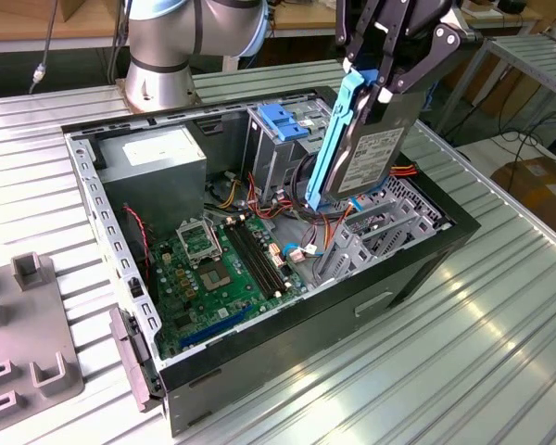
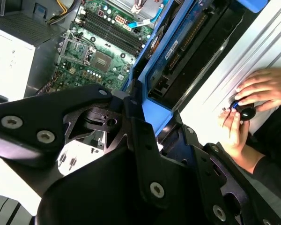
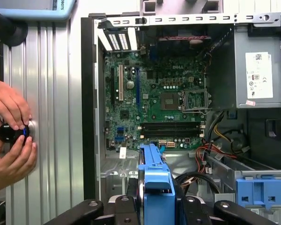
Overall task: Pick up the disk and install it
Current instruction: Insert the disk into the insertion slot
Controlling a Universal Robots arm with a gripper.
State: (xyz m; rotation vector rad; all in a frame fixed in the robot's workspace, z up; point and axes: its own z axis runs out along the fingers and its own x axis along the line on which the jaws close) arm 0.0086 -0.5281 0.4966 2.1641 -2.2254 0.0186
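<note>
The disk [image 1: 375,153], a dark drive with a white label and blue side rails [image 1: 337,139], hangs on edge above the open computer case [image 1: 352,306], over its right-hand end in the exterior view. My gripper [image 1: 378,82] is shut on the disk's top end. In the first wrist view the blue rail [image 3: 154,180] runs up from between the black fingers [image 3: 126,211], with the motherboard [image 3: 154,98] beyond it. In the second wrist view the disk [image 2: 196,51] and its rail [image 2: 155,110] stick out from the gripper [image 2: 150,136].
Inside the case are the grey power-supply box [image 1: 157,158], the metal drive cage with a blue top [image 1: 283,125], red and orange cables [image 1: 329,222] and the motherboard [image 1: 218,269]. A person's hands [image 3: 11,136] hold a small black part beside the case. A grey fixture [image 1: 28,352] sits at the exterior view's left.
</note>
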